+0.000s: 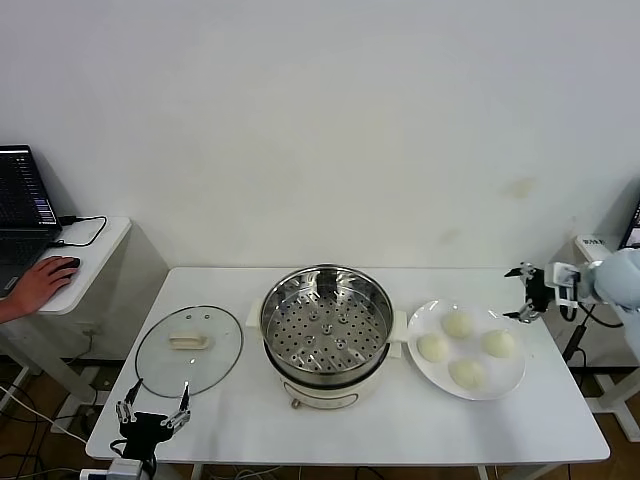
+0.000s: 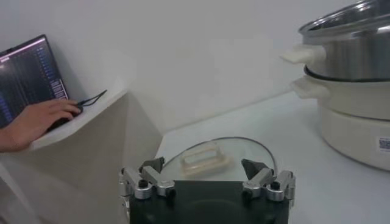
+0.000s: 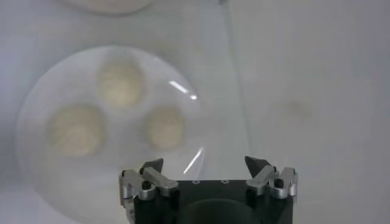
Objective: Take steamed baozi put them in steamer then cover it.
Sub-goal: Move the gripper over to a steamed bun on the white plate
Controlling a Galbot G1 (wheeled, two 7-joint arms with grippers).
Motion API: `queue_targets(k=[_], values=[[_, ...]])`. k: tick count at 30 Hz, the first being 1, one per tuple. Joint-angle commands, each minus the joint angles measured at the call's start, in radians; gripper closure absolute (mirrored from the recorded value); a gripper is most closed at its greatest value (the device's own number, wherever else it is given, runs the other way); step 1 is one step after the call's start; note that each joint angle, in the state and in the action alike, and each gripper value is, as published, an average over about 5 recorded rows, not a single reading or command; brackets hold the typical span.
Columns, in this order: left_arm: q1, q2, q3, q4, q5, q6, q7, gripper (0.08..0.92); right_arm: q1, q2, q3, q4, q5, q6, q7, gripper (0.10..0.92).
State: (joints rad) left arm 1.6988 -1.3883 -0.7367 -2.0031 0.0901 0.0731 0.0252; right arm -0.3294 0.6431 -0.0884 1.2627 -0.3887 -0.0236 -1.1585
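Shiny steel is what we see first: the steamer [image 1: 326, 335] stands uncovered in the middle of the white bench [image 1: 400, 420], with its perforated tray visible inside and its cream-white base under it. On the robot's right side of it, just beside the base, a flat white plate [image 1: 505, 380] carries the four steamed baozi [image 1: 458, 323], all cream-white and lying close together. On the other side, the cover [image 1: 189, 350] lies flat on the bench with its oblong handle up. We find the left gripper [image 1: 153, 411] well above the near edge of the bench, just beside the cover rim, with its fingers spread wide and nothing between them. The right gripper [image 1: 527, 293] hangs above the far right part of the bench, near the plate, also wide open and empty. In the right wrist view only three buns seem to show; the fourth is probably hidden by the gripper body.
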Motion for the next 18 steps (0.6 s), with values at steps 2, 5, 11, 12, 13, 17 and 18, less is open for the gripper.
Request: queue_targets(k=[2,5,11,12,13,17,18], values=[[0.002,-0.009,0.0,0.001,0.0,0.0,0.0,0.177,0.171,0.163,-0.204,-0.213,-0.169,0.087,-0.04,0.203],[0.002,-0.008,-0.002,0.009,-0.001,-0.003,0.002,0.177,0.166,0.194,-0.206,-0.247,-0.189,0.094,-0.037,0.202],[0.0,-0.006,-0.004,0.019,0.0,-0.004,0.005,0.177,0.154,0.244,-0.201,-0.314,-0.223,0.113,-0.032,0.203],[0.0,-0.005,-0.004,0.02,0.0,-0.004,0.006,0.177,0.153,0.251,-0.198,-0.324,-0.226,0.113,-0.026,0.203],[-0.002,-0.004,-0.005,0.021,0.0,-0.003,0.007,0.177,0.152,0.258,-0.196,-0.333,-0.228,0.112,-0.02,0.203],[-0.004,-0.001,-0.009,0.018,0.0,-0.002,0.01,0.177,0.152,0.281,-0.189,-0.375,-0.237,0.104,-0.002,0.202],[-0.004,-0.001,-0.01,0.018,0.0,-0.002,0.011,0.177,0.151,0.287,-0.186,-0.388,-0.241,0.104,0.001,0.203]])
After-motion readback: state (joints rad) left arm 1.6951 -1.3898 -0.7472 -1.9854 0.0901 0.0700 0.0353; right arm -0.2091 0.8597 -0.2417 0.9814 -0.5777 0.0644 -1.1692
